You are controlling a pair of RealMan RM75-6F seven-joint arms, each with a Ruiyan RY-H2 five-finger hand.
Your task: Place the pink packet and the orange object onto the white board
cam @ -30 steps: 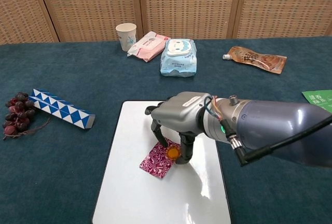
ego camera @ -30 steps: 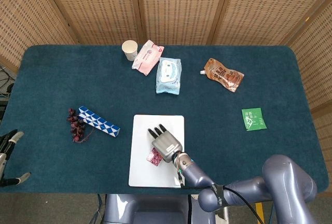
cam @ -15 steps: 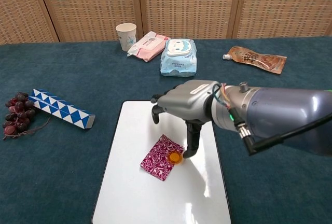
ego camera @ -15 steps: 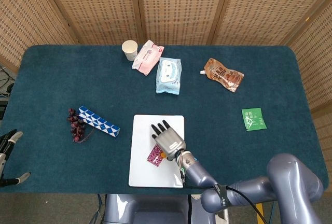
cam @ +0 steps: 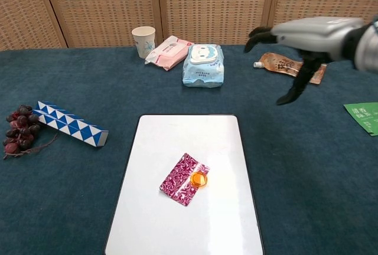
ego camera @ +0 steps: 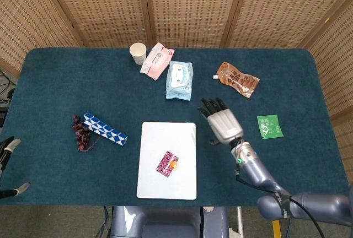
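Observation:
The white board [ego camera: 168,133] [cam: 189,131] lies at the table's near middle. On it rests a small magenta patterned packet [ego camera: 165,163] [cam: 182,179], with a small round orange object [ego camera: 172,165] [cam: 198,179] touching its right edge. My right hand [ego camera: 222,121] [cam: 301,36] hovers above the cloth to the right of the board, fingers spread and holding nothing. Only the fingertips [ego camera: 11,144] of my left hand [ego camera: 10,166] show, at the far left edge of the head view, apart and empty.
At the back stand a paper cup [ego camera: 138,52] [cam: 143,41], a pink wipes pack [ego camera: 157,60] [cam: 168,52], a blue wipes pack [ego camera: 180,80] [cam: 203,64] and a brown pouch [ego camera: 238,79] [cam: 292,66]. A green sachet [ego camera: 269,126] [cam: 365,115] lies right; grapes [ego camera: 81,132] [cam: 19,128] and a blue-white block strip [ego camera: 105,129] [cam: 69,123] lie left.
My right hand has let go of the orange object, lifted off the board and swung right and back. The packet and orange object stay on the board.

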